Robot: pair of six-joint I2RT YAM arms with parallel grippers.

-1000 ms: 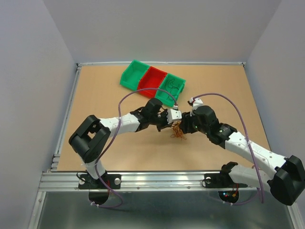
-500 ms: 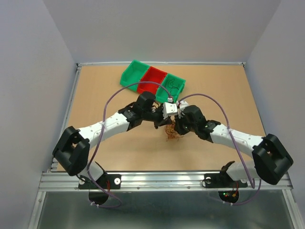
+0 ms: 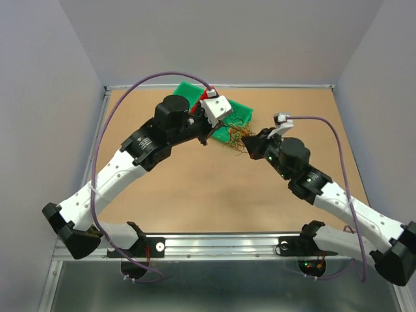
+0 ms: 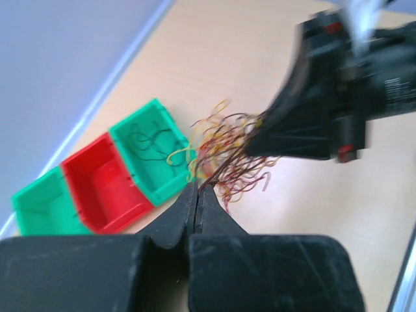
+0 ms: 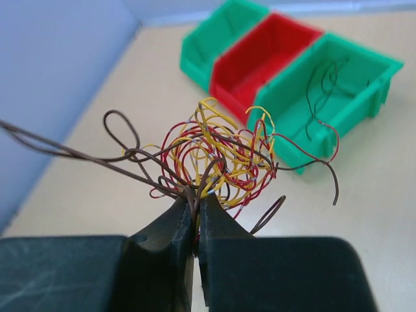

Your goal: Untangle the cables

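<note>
The cables (image 3: 235, 140) are a tangle of thin red, yellow and brown strands, held up between both grippers beside the bins. My left gripper (image 3: 215, 135) is shut on a brown strand at the tangle's left side; in the left wrist view its jaws (image 4: 197, 189) meet with that strand pinched at the tips. My right gripper (image 3: 248, 139) is shut on brown strands at the tangle's near side. In the right wrist view the cables (image 5: 218, 155) fan out just above the closed tips (image 5: 197, 203). One long brown strand (image 5: 58, 151) stretches off to the left.
Three small bins stand in a row at the back: a green bin (image 5: 221, 36), a red bin (image 5: 266, 55) and a green bin (image 5: 361, 88) holding a few loose black strands (image 5: 322, 84). Purple arm cables (image 3: 130, 97) arch over the table (image 3: 162, 188). Grey walls close in three sides.
Both arms have risen and moved back towards the bins, carrying the tangle off the table. The right gripper has closed on the brown strands. The left gripper has stayed shut.
</note>
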